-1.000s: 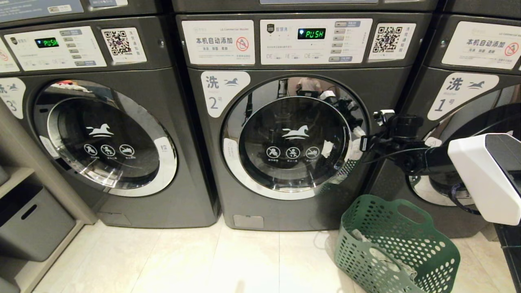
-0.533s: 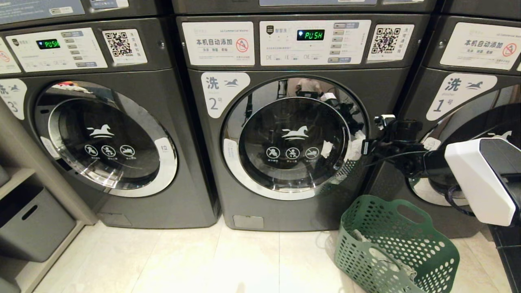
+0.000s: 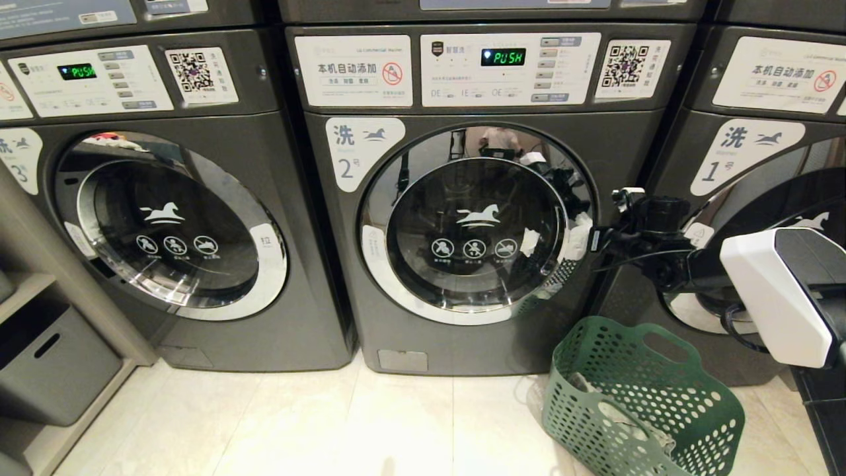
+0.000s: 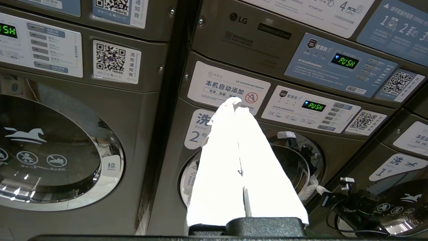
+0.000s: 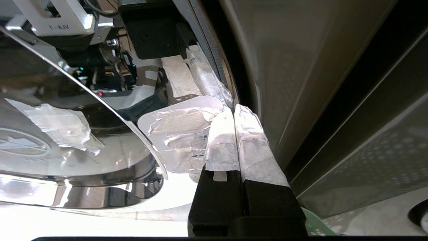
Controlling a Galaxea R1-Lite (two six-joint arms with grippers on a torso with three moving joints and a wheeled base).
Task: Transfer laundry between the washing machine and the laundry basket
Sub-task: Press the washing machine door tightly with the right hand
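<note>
Laundry (image 3: 628,423) lay in the green basket (image 3: 694,396); washer 2's door (image 3: 476,225) was shut, right gripper (image 3: 591,239) closed at its edge, left gripper (image 4: 234,102) closed, empty

Grey-olive laundry (image 3: 624,418) lies in the green laundry basket (image 3: 687,390) beside the shut washing machine (image 3: 476,225).

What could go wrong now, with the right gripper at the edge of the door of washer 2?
1. The right gripper, shut, has its fingertips at the chrome rim of the washing machine door; they may slip off the smooth rim, leaving the door closed.
2. The laundry basket stands just below that door's right side; the arm, pulling back, could knock it.
</note>
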